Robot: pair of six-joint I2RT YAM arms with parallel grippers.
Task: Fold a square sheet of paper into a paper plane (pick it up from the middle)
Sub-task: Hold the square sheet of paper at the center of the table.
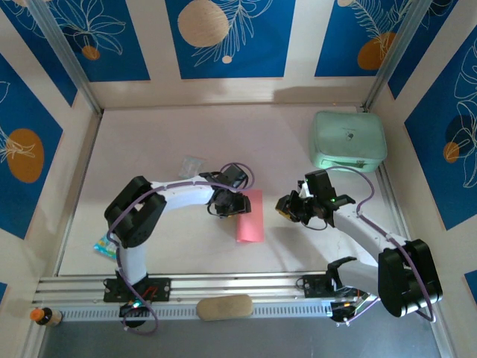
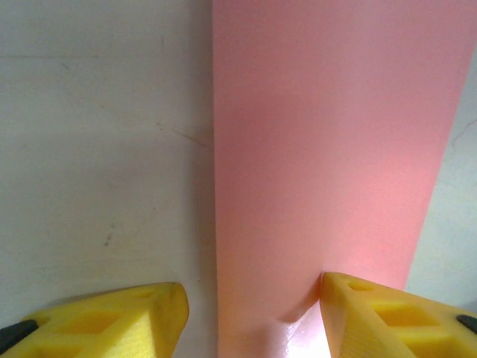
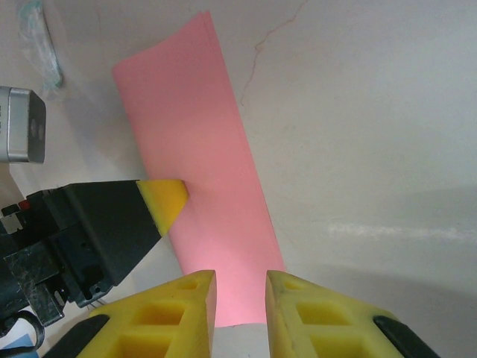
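Salmon-pink and matte, the sheet of paper [image 1: 251, 218] lies flat on the white table [image 1: 164, 142] between the two arms. It shows as a narrow oblong rather than a square, which suggests that one half is folded over the other. Its long axis runs from the near edge of the table toward the far wall, tilted only slightly. The left gripper [image 1: 226, 204] stands at the left long edge, toward the far half of the strip. In the left wrist view its jaws are released and spread wide, one yellow finger [image 2: 112, 324] over bare table and the other on or just above the pink surface, so the left edge runs between them and nothing is clasped. The right gripper [image 1: 288, 208] sits off the right long edge, near but apart. Its jaws are parted only narrowly and grasp nothing, and in the right wrist view the strip stretches away lengthwise ahead of them. The left arm is thus the nearer one. The coming move probably turns on its jaws straddling the left edge, set across the long axis, to lift or crease that side.
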